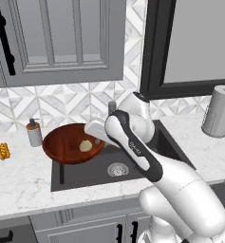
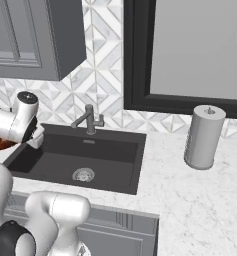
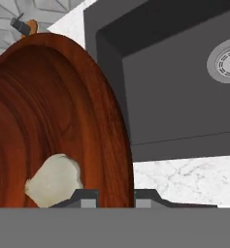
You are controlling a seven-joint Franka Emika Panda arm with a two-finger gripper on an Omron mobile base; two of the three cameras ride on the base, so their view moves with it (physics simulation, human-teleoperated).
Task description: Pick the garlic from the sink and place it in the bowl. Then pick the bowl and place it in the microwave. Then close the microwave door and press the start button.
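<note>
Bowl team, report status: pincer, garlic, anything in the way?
Pincer straddles bowl rim, one tip each side; grip cannot be told. Garlic in bowl. Bowl tilted over left edge of sink. Bottle just left of bowl.

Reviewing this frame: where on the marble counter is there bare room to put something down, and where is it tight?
Bare marble lies between the dark charcoal sink and the grey cylindrical canister, and in front of that canister. It is crowded left of the sink: the glossy reddish-brown wooden bowl holding the pale garlic, a small grey bottle and a small orange item.
</note>
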